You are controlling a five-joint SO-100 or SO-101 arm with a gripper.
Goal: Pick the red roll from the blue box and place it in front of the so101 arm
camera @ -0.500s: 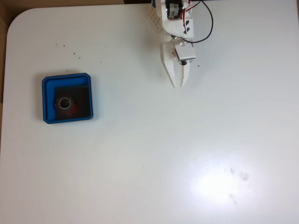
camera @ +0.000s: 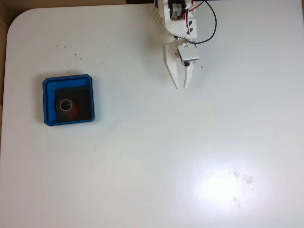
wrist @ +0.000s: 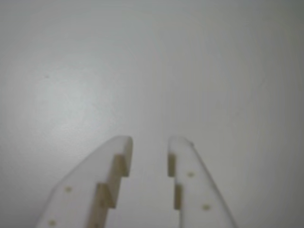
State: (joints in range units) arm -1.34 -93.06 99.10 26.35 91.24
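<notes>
The red roll [camera: 66, 106] is a small ring of tape with a dark grey top face, a pale hollow core and a sliver of red showing at its lower right edge in the fixed view. It lies flat, its hole facing straight up at the camera, so it has no long axis to speak of. It sits on the black floor of the blue box [camera: 45, 102], slightly left of the floor's centre, at the left of the frame. The so101 arm [camera: 178, 19] reaches down from the top edge, well apart from the box, with its gripper [camera: 182, 86] pointing toward the bottom of the frame over the bare white worktop [camera: 190, 156]. In the wrist view the jaws [wrist: 148, 145] stand narrowly parted, holding nothing.
</notes>
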